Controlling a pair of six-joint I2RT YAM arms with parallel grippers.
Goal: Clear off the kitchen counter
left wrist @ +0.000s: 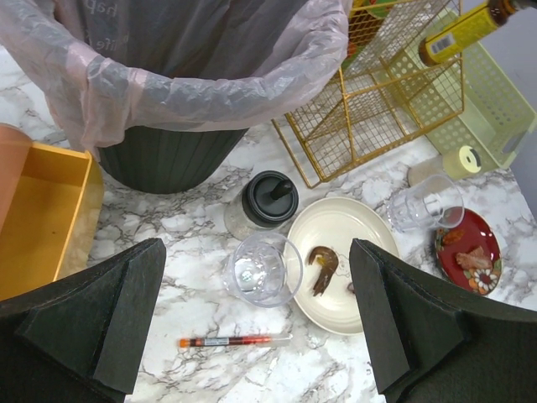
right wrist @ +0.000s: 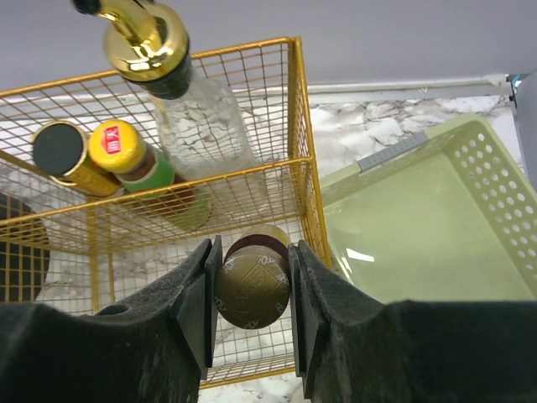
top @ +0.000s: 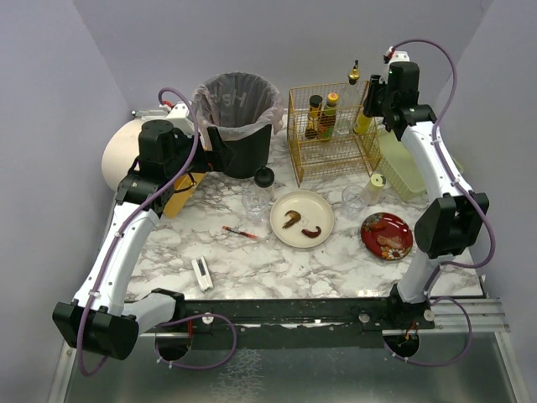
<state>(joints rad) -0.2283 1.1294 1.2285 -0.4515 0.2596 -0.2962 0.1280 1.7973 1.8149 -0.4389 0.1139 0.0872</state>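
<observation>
The white marble kitchen counter [top: 252, 262] holds a cream plate [top: 321, 211] with shrimp pieces, a red plate [top: 387, 236] of food, a clear glass [top: 256, 204], a black-lidded jar [top: 264, 178], a red-filled syringe [top: 241, 232] and a white clip [top: 201, 273]. My right gripper [right wrist: 252, 290] is shut on the gold-brown cap of a bottle [right wrist: 252, 281], held over the right end of the gold wire rack [right wrist: 298, 143]. My left gripper [left wrist: 260, 327] is open and empty, high above the glass [left wrist: 264, 270] and syringe [left wrist: 231, 341], in front of the bin [left wrist: 185, 143].
The black bin [top: 239, 113] has a pink liner. The rack [top: 331, 126] holds two capped bottles and a gold-pourer bottle [right wrist: 143, 38]. A pale green basket [right wrist: 419, 235] lies to its right. A second glass [left wrist: 424, 203], a small yellow-lidded pot [top: 375, 186] and a yellow box [left wrist: 42, 218] stand nearby.
</observation>
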